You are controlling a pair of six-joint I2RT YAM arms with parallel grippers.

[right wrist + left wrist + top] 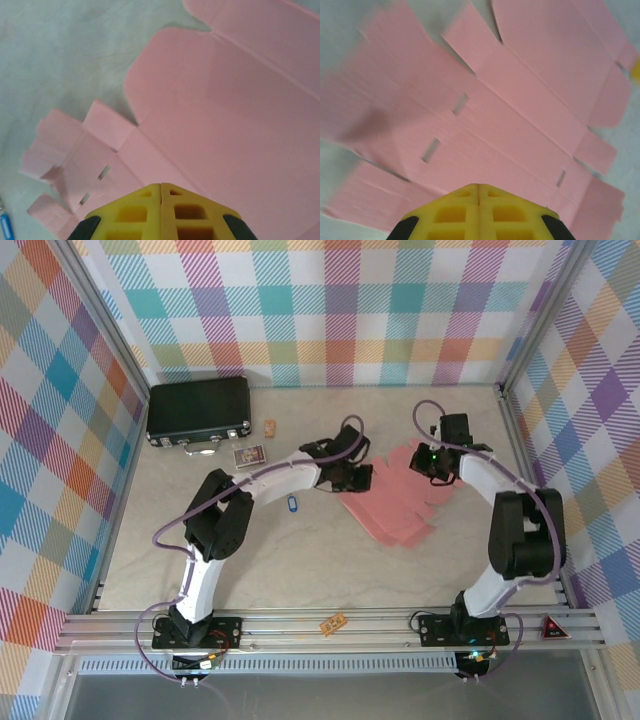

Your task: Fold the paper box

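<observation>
The left gripper (479,186) has its yellow fingers pressed together on nothing, tips low over the paper box (510,100), a flat salmon-pink sheet spread beneath and ahead of it. The right gripper (161,185) is likewise closed over the opposite end. Both closed tips probably serve to pin or push panels along creases. The cardboard shows no print, and the black case (198,412) farther off bears nothing legible.

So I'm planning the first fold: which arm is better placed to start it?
Probably left: the left gripper, shut, sits over slotted panels of the paper box near small flaps; the right gripper, also shut, faces a broad panel.
</observation>
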